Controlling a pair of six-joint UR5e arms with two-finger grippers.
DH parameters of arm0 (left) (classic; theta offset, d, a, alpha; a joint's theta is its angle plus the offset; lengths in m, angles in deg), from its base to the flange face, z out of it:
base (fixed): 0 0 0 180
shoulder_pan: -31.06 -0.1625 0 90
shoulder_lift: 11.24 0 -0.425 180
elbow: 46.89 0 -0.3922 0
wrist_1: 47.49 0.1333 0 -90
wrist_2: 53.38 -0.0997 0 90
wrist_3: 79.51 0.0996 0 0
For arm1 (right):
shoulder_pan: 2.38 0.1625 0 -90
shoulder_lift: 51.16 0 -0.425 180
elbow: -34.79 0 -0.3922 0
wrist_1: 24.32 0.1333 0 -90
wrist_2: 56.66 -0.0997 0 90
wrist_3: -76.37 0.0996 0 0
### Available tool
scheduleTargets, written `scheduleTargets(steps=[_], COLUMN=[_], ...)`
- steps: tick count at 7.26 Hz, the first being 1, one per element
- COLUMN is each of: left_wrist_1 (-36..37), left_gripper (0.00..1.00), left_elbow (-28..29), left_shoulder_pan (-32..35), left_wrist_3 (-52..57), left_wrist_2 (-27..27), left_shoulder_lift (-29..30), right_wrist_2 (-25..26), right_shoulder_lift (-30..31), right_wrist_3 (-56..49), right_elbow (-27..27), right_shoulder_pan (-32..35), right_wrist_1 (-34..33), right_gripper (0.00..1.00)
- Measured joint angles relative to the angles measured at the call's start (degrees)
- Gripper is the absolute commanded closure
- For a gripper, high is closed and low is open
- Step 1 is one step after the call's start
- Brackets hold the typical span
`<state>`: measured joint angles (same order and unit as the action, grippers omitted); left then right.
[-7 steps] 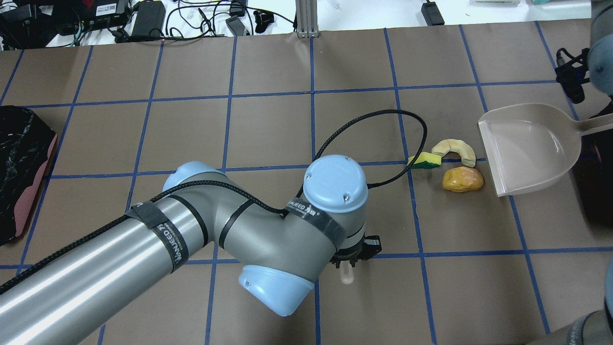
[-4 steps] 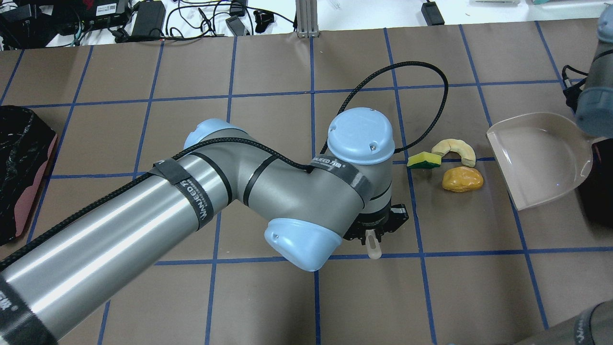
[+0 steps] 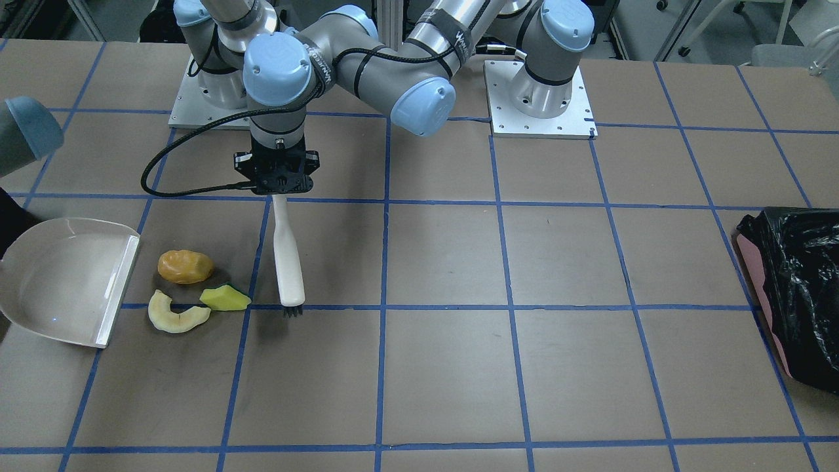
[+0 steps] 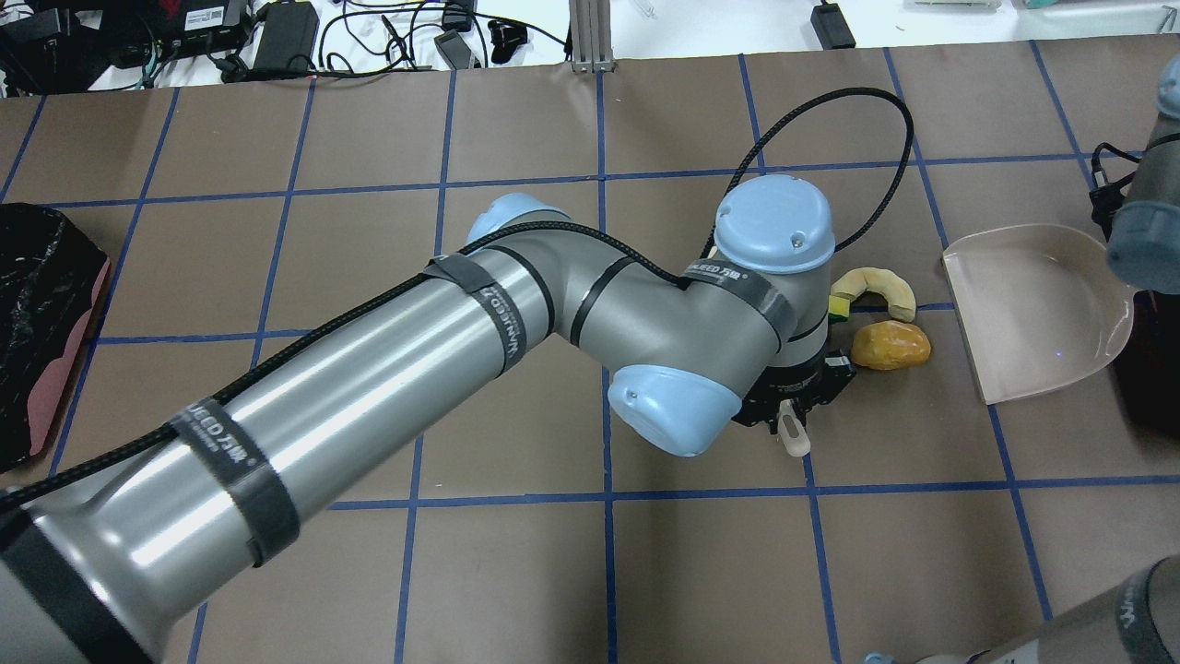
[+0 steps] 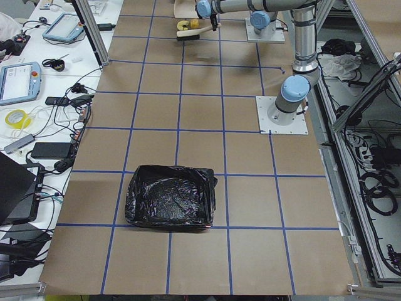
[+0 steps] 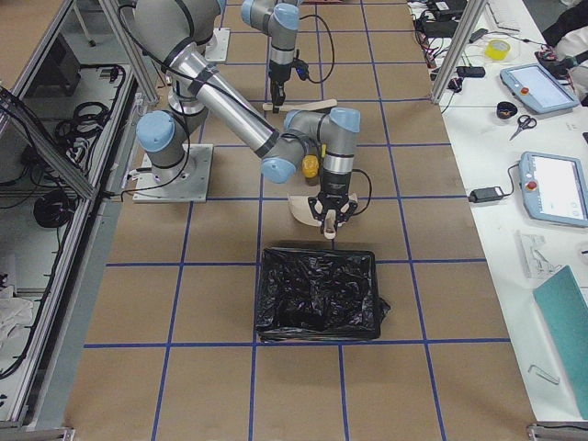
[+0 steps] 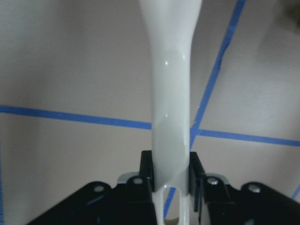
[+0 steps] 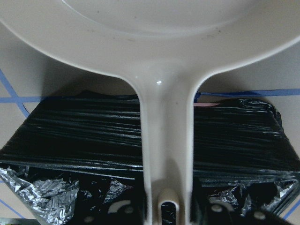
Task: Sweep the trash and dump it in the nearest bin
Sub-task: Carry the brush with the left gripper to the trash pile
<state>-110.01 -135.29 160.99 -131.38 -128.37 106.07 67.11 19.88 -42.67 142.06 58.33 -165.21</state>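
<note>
My left gripper (image 3: pixel 278 187) is shut on the handle of a white brush (image 3: pixel 288 262), clearly so in the left wrist view (image 7: pixel 171 168). The bristles hover above the table just beside the yellow-green sponge wedge (image 3: pixel 225 298). The pale crescent slice (image 3: pixel 175 314) and the orange-brown lump (image 3: pixel 185 267) lie between the brush and the beige dustpan (image 3: pixel 65 282). My right gripper (image 8: pixel 166 211) is shut on the dustpan's handle. The bin (image 4: pixel 1148 369) shows as a black edge behind the dustpan. In the exterior right view the bin (image 6: pixel 317 294) has a black bag liner.
A pink bin with a crinkly black bag (image 4: pixel 37 323) stands at the table's far left end. In the overhead view my left wrist (image 4: pixel 774 226) hides most of the sponge. Cables and electronics (image 4: pixel 277 37) lie beyond the table's far edge.
My left arm has swung forward and right, bringing the brush close to the trash. The dustpan has shifted a little right and turned. The three pieces have not moved.
</note>
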Motion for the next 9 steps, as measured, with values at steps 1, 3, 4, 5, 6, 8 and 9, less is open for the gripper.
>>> scheduleTargets(steps=[1,3,4,5,6,8,9], left_wrist_1=[0.94,1.73,1.93,2.01,2.04,2.13,2.19], left_gripper=[1.00,1.00,1.00,1.00,1.00,1.00,1.00], left_elbow=[2.03,4.12,5.70,8.05,10.27,12.39,13.85], left_shoulder_pan=[0.34,0.55,0.57,0.72,1.24,2.55,2.99], left_wrist_3=[-0.96,-2.25,-3.40,-4.98,-6.22,-7.89,-8.46], left_wrist_2=[-0.11,-0.27,-0.25,-0.07,0.14,0.21,0.15], left_shoulder_lift=[2.27,5.29,6.75,8.52,10.24,12.64,13.95], right_wrist_2=[-0.08,-0.43,-0.79,-1.26,-1.56,-1.97,-2.44], right_shoulder_lift=[-0.02,-0.06,-0.12,-0.15,-0.18,-0.25,-0.27], right_wrist_3=[1.31,2.46,2.40,2.16,1.92,1.48,1.13], right_elbow=[0.67,1.75,1.95,2.00,2.00,1.99,1.99], right_shoulder_pan=[-0.03,-0.06,-0.06,-0.06,-0.06,-0.07,-0.06], right_wrist_1=[-0.09,-0.22,-0.24,-0.26,-0.26,-0.27,-0.26], right_gripper=[1.00,1.00,1.00,1.00,1.00,1.00,1.00])
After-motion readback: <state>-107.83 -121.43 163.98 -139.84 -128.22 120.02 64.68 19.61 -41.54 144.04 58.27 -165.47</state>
